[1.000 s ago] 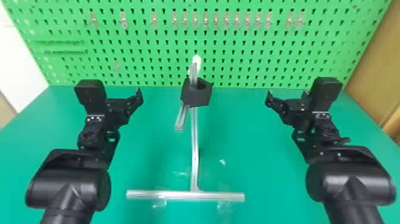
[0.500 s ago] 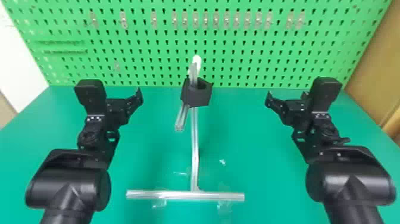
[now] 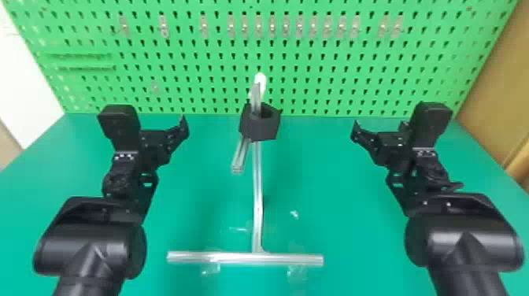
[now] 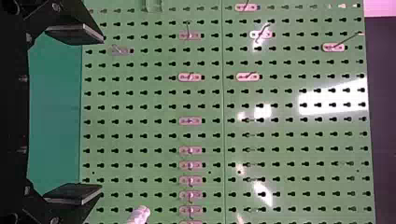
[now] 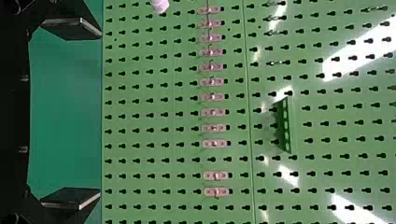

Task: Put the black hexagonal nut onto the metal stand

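The black hexagonal nut sits around a bar of the metal stand, high on it, with the white tip above. A short bar slants out below the nut, and the stand's crossbar lies along the near part of the green desk. The left end effector and right end effector are on either side, apart from the nut. Behind rises a green pegboard with a row of hooks.

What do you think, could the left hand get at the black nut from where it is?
Probably yes. The left hand is open, and nothing seems to stand between it and the nut. The stand's bar juts out just below the nut and might crowd it slightly.
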`<state>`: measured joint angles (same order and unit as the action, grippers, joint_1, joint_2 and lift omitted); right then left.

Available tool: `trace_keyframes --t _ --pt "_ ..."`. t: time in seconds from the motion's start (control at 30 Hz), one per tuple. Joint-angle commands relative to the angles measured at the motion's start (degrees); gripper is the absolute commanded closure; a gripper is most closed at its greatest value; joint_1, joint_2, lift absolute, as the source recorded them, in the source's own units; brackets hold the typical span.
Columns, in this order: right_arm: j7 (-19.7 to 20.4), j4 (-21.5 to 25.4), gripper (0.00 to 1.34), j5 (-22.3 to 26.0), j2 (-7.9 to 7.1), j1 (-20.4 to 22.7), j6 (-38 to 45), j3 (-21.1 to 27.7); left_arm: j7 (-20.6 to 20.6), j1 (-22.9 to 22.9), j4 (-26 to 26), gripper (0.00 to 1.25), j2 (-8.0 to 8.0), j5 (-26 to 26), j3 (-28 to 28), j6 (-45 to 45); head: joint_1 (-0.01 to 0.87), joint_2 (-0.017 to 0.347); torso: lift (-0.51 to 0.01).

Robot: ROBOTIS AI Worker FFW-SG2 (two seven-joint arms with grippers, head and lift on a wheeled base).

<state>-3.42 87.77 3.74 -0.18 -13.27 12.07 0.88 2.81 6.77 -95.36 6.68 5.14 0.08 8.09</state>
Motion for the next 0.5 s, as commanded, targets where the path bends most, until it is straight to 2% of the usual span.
trace_keyframes --t 0.0,0.47 --pt "0.00 -0.06 0.11 0.12 0.00 -0.09 0.14 0.00 0.00 0.00 0.00 0.16 0.00 -0.13 -0.08 -0.01 0.693 0.081 -0.001" --pt "0.00 0.21 0.11 0.56 -0.18 -0.09 0.50 -0.26 0.00 0.08 0.00 0.16 0.00 -0.40 0.19 -0.09 0.693 0.081 -0.001"
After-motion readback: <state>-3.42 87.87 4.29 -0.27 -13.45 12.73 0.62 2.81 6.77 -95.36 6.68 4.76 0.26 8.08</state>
